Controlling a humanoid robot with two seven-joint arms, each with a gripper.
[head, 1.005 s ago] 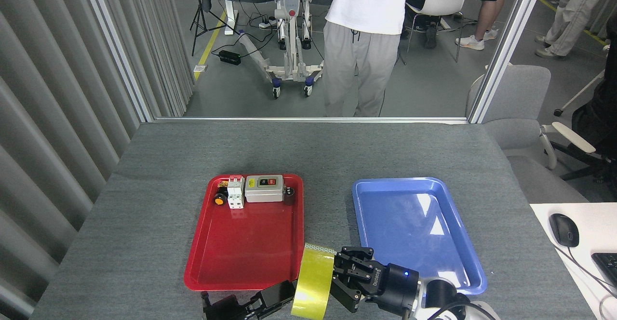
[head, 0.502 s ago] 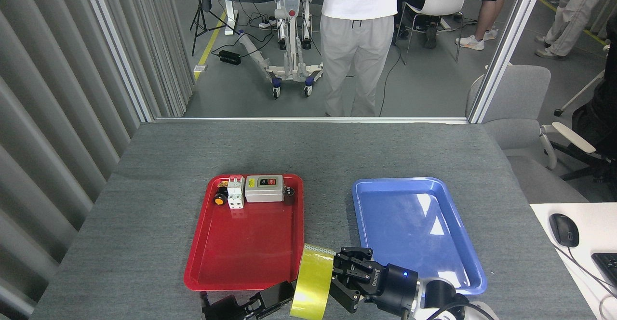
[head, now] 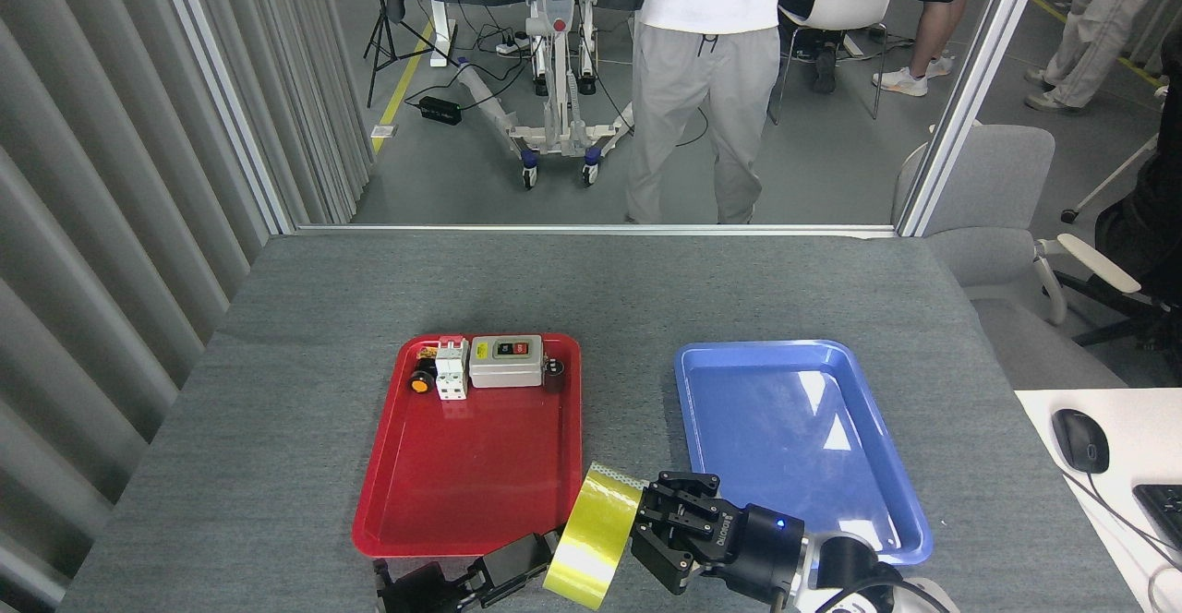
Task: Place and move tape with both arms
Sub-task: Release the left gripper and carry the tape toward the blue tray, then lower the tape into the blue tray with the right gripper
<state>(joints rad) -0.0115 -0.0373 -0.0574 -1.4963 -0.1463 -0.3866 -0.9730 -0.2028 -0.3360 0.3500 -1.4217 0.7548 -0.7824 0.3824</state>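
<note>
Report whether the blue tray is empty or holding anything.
Empty. The blue tray shows only bare glossy plastic with light reflections; the tape is held outside it, beyond its left rim.

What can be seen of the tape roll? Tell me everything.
The tape is a wide roll of glossy translucent yellow packing tape; a white speckled edge shows at its top. It is held on edge and tilted, above the table's near edge, between the red tray and the blue tray. The right claw presses its right face and the left claw meets its lower left side. Its core opening is hidden.
</note>
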